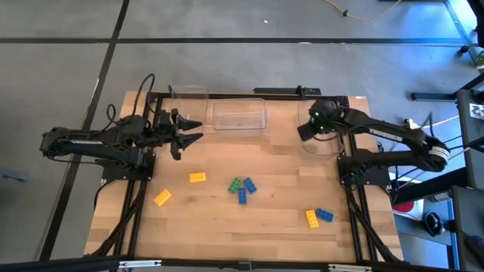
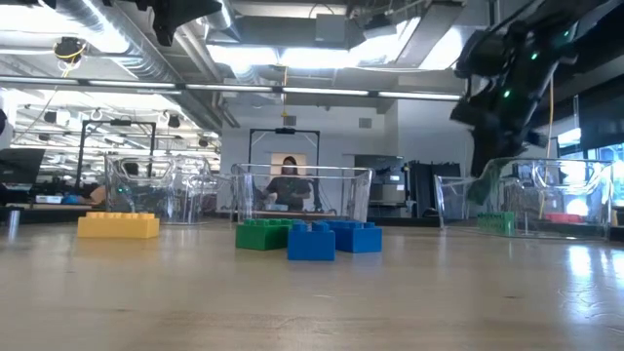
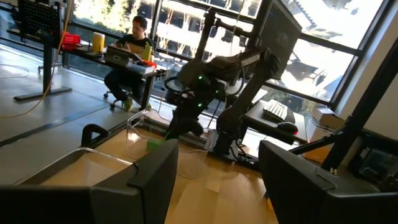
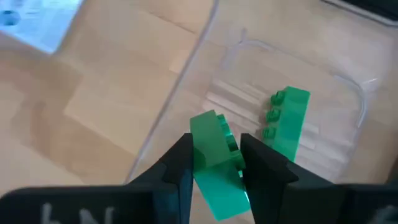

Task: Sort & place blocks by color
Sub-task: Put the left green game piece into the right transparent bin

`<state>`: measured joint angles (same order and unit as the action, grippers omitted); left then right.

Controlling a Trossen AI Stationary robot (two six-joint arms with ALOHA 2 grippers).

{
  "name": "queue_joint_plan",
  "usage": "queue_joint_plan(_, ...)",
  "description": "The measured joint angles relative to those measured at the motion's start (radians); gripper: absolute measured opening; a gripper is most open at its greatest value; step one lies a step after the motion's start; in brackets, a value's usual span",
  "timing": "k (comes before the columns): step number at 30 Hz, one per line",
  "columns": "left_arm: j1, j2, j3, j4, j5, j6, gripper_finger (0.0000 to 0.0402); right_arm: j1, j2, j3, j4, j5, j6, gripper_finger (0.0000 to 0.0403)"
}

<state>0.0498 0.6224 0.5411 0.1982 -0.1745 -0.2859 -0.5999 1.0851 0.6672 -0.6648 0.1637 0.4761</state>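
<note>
The left gripper (image 1: pixel 198 131) hovers with fingers spread near the table's (image 1: pixel 227 227) far left corner. Yellow, green and blue blocks (image 1: pixel 242 187) lie mid-table and toward the near edge. The right gripper (image 4: pixel 214 163) pinches a green block (image 4: pixel 216 165) above the far-right clear bin (image 4: pixel 348 99), which holds another green block (image 4: pixel 287 121).

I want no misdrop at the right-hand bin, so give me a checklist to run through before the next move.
1. Right gripper shut on the held green block: ok.
2. Gripper over the right bin: ok.
3. Bin holds only green, one green block inside: ok.
4. Held block level: not ok, tilted.
5. Left gripper open, clear of the drop: ok.
6. Middle bin contents: none.
</note>
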Motion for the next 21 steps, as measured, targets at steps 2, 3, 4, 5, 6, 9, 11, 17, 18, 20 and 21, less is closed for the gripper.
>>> queue_joint_plan(2,0.0,0.0,0.0,0.0,0.0,0.0,0.0215,-0.022,0.043,-0.003,0.004,0.0,0.015,0.0106)
queue_joint_plan(3,0.0,0.0,0.0,0.0,0.0,0.0,0.0215,-0.032,0.061,-0.003,0.004,0.0,0.016,0.0106)
queue_joint_plan(4,0.0,0.0,0.0,0.0,0.0,0.0,0.0215,-0.04,0.078,-0.003,0.006,0.0,0.015,0.0106)
queue_joint_plan(5,0.0,0.0,0.0,0.0,0.0,0.0,0.0215,-0.045,0.093,-0.003,0.007,0.0,0.015,0.0106)
queue_joint_plan(6,0.0,0.0,0.0,0.0,0.0,-0.001,0.0215,-0.052,0.11,-0.003,0.005,0.0,0.015,0.0106)
queue_joint_plan(9,0.0,0.0,0.0,0.0,0.0,-0.001,0.0215,-0.065,0.144,-0.003,0.005,0.0,0.015,0.0108)
queue_joint_plan(11,0.0,0.0,0.0,0.0,0.0,-0.001,0.0215,-0.067,0.157,-0.002,0.009,0.002,0.015,0.0122)
queue_joint_plan(17,0.0,0.0,0.0,0.0,-0.021,-0.001,0.0215,-0.066,0.164,0.002,0.018,0.008,0.013,0.0174)
queue_joint_plan(18,0.0,0.0,0.0,0.0,-0.026,-0.001,0.0215,-0.066,0.164,0.006,0.018,0.028,0.015,0.018)
queue_joint_plan(20,0.0,0.0,0.0,0.0,-0.027,-0.001,0.0215,-0.066,0.164,0.017,0.016,0.055,0.02,0.0192)
queue_joint_plan(21,0.0,0.0,0.0,0.0,-0.027,-0.001,0.0215,-0.066,0.164,0.025,0.01,0.061,0.019,0.0199)
